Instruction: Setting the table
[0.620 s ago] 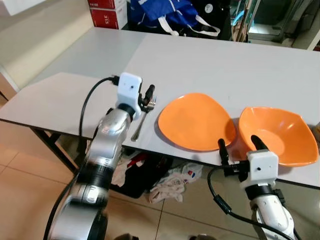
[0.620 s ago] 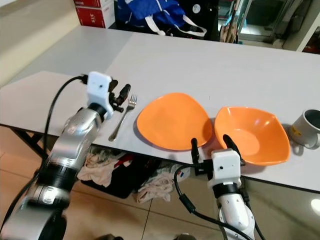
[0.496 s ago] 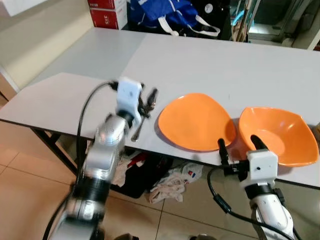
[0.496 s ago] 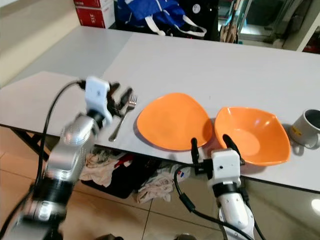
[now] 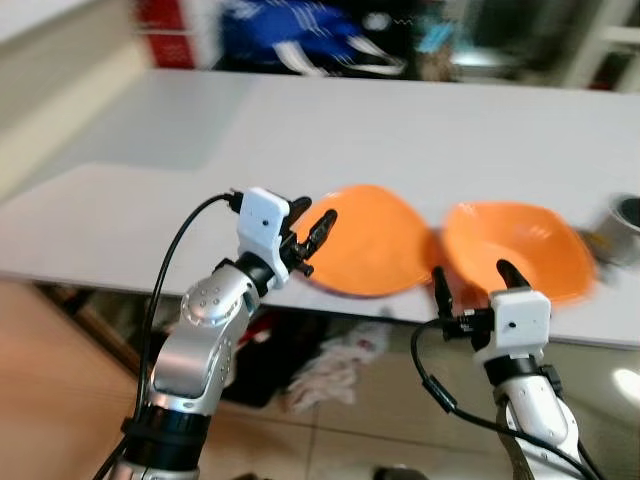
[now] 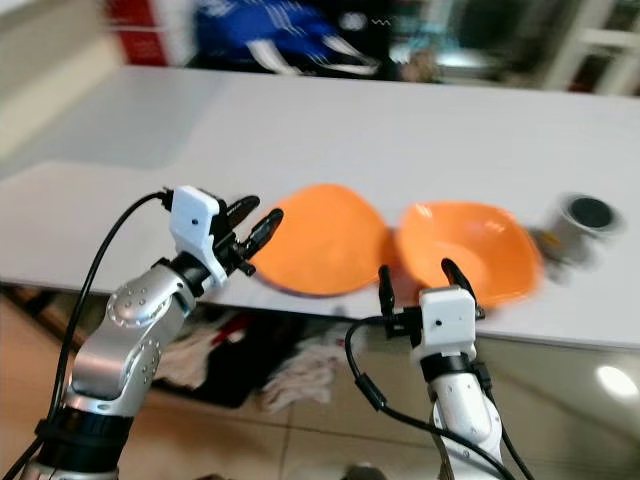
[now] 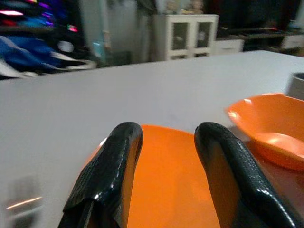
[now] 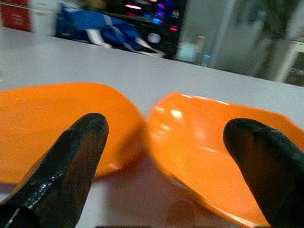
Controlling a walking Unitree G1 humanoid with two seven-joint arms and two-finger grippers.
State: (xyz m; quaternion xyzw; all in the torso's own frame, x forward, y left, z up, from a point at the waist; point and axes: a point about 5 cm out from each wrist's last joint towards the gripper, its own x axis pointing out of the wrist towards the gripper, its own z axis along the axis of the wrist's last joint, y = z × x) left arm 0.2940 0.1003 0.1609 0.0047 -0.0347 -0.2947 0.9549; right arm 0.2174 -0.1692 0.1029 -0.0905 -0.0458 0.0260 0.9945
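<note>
Plate (image 5: pixel 375 245) and bowl (image 5: pixel 515 250) sit side by side on the table (image 5: pixel 400 130) just ahead of both jaws, the empty half-open left gripper (image 5: pixel 312 235) nearest the plate, the empty wide-open right gripper (image 5: pixel 470 285) straddling the gap between them

even, soft indoor light — no hard shadows. both eye views smear sideways with motion blur, worst on the far clutter and the grey mug (image 6: pixel 585 218). a bright glare spot sits on the floor tile (image 6: pixel 614 381). wrist views are sharp on the black fingers (image 7: pixel 108 179), backgrounds soft — small highlights gleam on the orange bowl (image 8: pixel 213 142).
</note>
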